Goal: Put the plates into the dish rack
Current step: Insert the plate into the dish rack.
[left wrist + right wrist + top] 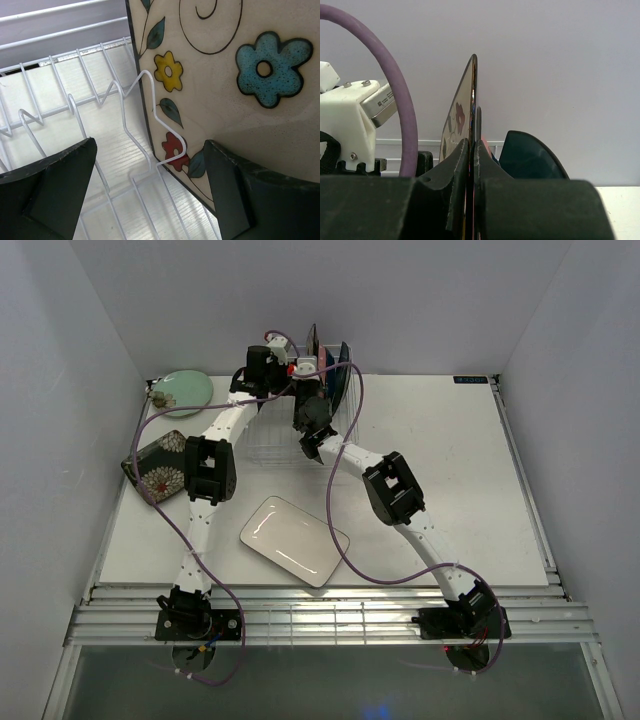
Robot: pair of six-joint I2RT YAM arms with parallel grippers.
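Item: patterned plate [462, 112], upright in the dish rack [268, 445], pinched edge-on in my clenched right claw [471, 150]. Left claw [150, 187] is spread wide and empty, straddling wire prongs [170, 131] beside the plate's face.

Risk, as I judge it: released unbraced, the slick glaze slides and the plate topples.

Materials: cream glazed ceramic, painted flowers, thin dark rim.

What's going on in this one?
The right gripper is pinched shut on the edge of a cream square plate with painted flowers, holding it upright in the white wire dish rack. The left gripper hangs open beside that plate, gripping nothing. A dark plate stands next to it in the rack. A round pale green plate, a dark floral rectangular plate and a white rectangular plate lie on the table.
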